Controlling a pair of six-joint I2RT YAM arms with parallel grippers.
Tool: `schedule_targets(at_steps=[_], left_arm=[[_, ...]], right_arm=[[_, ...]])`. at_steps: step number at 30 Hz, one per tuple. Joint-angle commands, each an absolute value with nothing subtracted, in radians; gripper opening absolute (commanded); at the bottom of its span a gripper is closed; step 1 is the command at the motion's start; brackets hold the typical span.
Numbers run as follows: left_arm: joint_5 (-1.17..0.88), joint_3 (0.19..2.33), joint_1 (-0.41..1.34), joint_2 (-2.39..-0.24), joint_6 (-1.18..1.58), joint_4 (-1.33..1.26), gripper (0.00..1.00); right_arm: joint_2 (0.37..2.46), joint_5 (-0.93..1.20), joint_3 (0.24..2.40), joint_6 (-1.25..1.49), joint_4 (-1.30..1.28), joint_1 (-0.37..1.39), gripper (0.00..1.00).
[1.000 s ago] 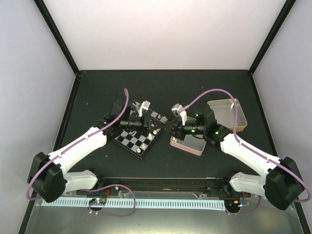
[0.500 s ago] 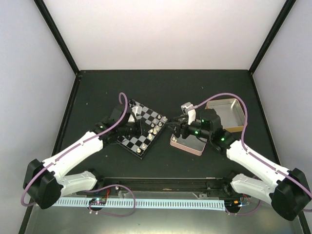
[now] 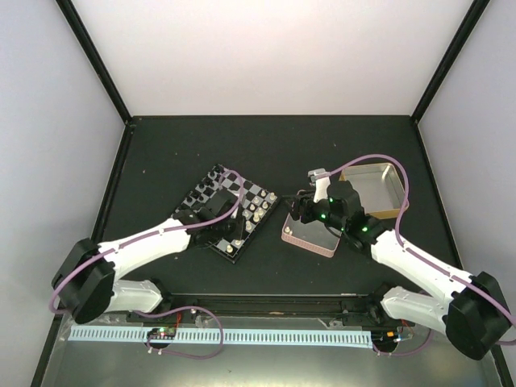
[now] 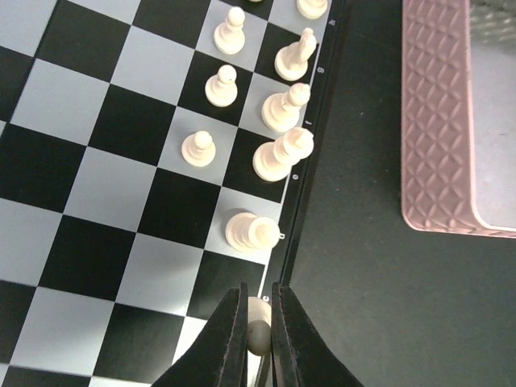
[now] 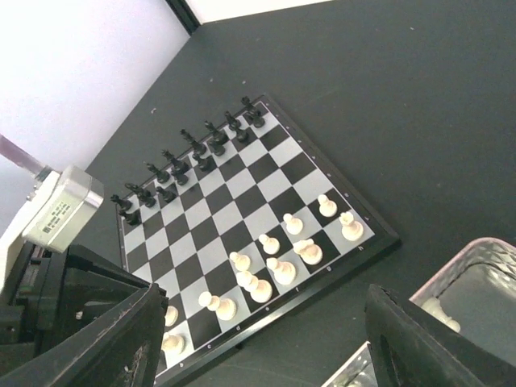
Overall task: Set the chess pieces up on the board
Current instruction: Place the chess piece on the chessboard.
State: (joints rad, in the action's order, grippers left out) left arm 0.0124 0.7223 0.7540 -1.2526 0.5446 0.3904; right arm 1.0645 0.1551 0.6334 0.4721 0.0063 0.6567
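cream chess piece (image 4: 258, 334) in left gripper (image 4: 259, 294) nr board (image 4: 121, 121) edge; right gripper (image 5: 266, 322) wide

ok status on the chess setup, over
Left gripper shut on small cream-white chess piece at edge of black-and-grey checked chessboard. Right gripper open, empty, beside shallow pink rectangular tin. Nothing in the way.

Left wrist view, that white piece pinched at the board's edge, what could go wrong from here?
1. The left gripper pinches the white piece right by the black rim of the board; released off-centre, it might tip off.
2. The next white piece stands just ahead of the fingers; opening or moving forward could knock it.
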Motion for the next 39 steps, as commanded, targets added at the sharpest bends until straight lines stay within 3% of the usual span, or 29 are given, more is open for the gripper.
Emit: schedule_targets(at_steps=[1,20,25,30,34,39], left_arm=[[0.060,0.690,0.771,-1.316,0.490,0.278,0.03],[0.083,0.646,0.781,-1.414,0.462,0.190,0.09],[0.077,0.647,0.782,-1.401,0.454,0.204,0.20],[0.078,0.657,0.782,-1.370,0.458,0.225,0.25],[0.077,0.672,0.782,-1.332,0.471,0.247,0.29],[0.093,0.698,0.776,-1.287,0.507,0.283,0.37]], right_arm=[[1.074,0.097,0.634,0.486,0.002,0.657,0.68],[1.084,0.098,0.649,0.480,-0.018,0.656,0.69],[1.085,0.098,0.649,0.483,-0.018,0.656,0.69],[1.082,0.063,0.654,0.516,-0.036,0.656,0.68],[1.100,-0.096,0.688,0.620,-0.147,0.653,0.64],[1.168,-0.209,0.722,0.800,-0.305,0.613,0.50]])
